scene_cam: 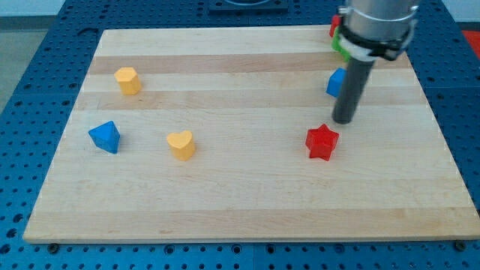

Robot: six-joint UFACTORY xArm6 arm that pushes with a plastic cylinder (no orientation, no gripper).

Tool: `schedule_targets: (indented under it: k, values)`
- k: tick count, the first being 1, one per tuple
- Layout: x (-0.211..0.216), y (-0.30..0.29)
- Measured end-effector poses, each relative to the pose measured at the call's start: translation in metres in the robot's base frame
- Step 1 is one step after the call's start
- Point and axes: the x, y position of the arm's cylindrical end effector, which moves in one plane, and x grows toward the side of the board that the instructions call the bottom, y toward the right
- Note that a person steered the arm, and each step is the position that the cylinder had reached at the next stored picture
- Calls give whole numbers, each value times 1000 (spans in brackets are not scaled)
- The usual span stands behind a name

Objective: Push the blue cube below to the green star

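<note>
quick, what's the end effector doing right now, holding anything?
No gripper, so it holds nothing: my tip rests on the board just below the blue cube, above-right of the red star.

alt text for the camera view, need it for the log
My tip rests on a wooden board, just below a blue cube the rod partly hides, above-right of a red star. A green block and a red block peek out behind the arm at the view's top. Left: yellow block, yellow heart, blue block.
</note>
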Motion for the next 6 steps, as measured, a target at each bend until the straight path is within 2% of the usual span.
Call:
schedule_targets:
  k: [1, 3, 5, 6]
  values:
    - [-33, -8]
    - [-69, 27]
    - [-48, 41]
    - [-64, 51]
